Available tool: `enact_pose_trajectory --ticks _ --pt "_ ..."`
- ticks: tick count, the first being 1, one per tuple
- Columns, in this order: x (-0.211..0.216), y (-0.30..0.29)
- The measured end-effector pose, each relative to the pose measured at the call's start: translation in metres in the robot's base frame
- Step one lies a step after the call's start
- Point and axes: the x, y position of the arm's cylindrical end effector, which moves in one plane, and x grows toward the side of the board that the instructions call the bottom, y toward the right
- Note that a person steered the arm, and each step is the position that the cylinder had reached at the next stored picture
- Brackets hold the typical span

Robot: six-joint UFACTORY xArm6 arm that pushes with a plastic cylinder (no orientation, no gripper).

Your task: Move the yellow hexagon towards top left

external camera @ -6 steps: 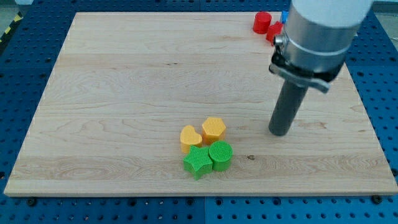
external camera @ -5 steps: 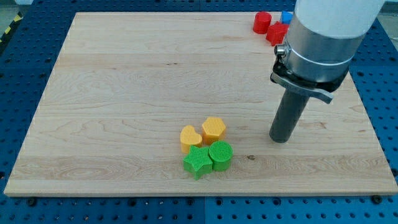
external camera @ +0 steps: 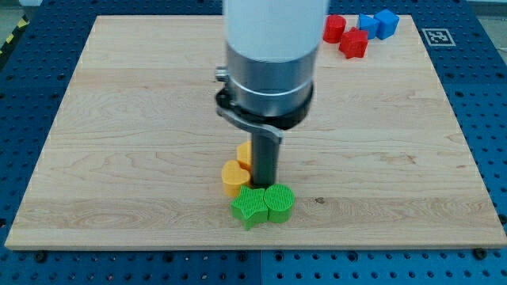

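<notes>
Rig: no pincer on this arm, so nothing to call spread or pressed together; it ends in a plain rod.
My tip [external camera: 264, 187]: down on the wooden board [external camera: 119, 119], right behind the green pair; its very end is partly masked, so contact is a guess.
Yellow hexagon [external camera: 244, 155]: mostly hidden behind the rod, only a sliver showing at the rod's left side, probably touching it.
Neighbours: yellow heart [external camera: 233, 177] just left of the rod; green star [external camera: 249, 207] and green cylinder [external camera: 279, 202] just below it, touching each other.
Step in hand: engaging the hexagon from its lower right, I judge.
Next move: push up and left from the rod, keeping the heart out of the line.
Open room: bare board all the way up-left of the rod.
Far from the rod: red blocks [external camera: 345, 36] and blue blocks [external camera: 377, 23], close together, top right.
</notes>
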Motion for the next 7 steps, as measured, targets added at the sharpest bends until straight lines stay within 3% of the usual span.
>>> enact_pose_trajectory --ticks 3,5,7 --pt "-0.087 -0.015" --pt "-0.094 -0.085" --pt "-0.141 -0.093"
